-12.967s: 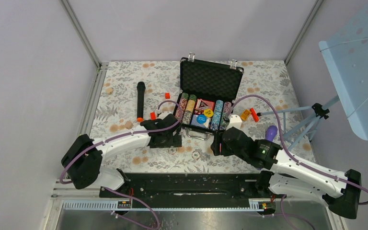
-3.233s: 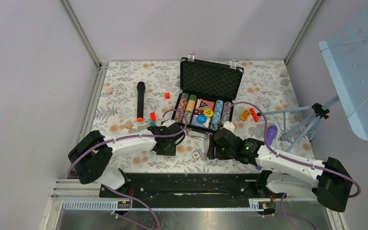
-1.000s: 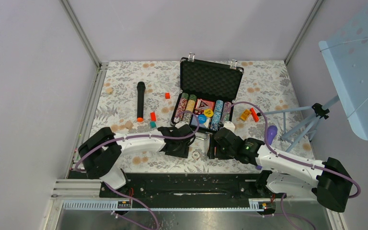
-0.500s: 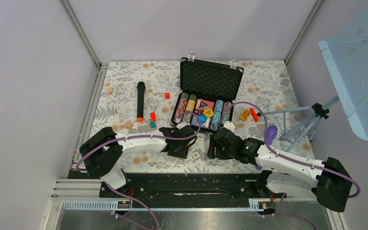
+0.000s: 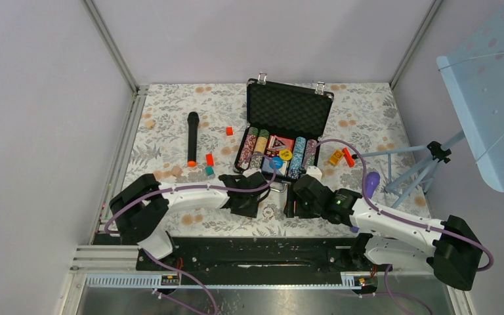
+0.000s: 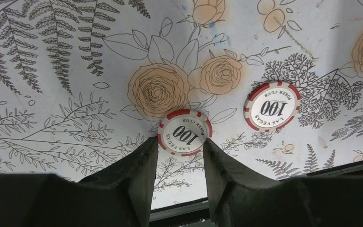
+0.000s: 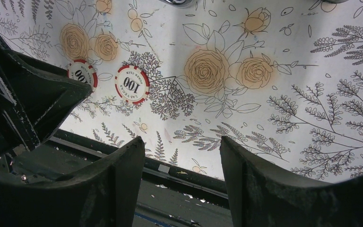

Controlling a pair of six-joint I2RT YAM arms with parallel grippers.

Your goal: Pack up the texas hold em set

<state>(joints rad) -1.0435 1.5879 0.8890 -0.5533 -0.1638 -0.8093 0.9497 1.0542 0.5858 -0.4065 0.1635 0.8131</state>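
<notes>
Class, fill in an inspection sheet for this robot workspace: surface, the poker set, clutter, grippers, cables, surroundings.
Surface: floral cloth lying flat on the table.
Job's things: briefcase open, with chip rows and cards inside; two loose 100 chips lie on the cloth, near chip and far chip.
Clutter: microphone, red blocks, teal block, orange and red pieces, purple object.
Grippers: left gripper has its fingers either side of the near chip, grip unclear; right gripper is open with nothing between.
Cables: purple cables run along both arms.
Surroundings: walls, tripod, blue perforated panel.
</notes>
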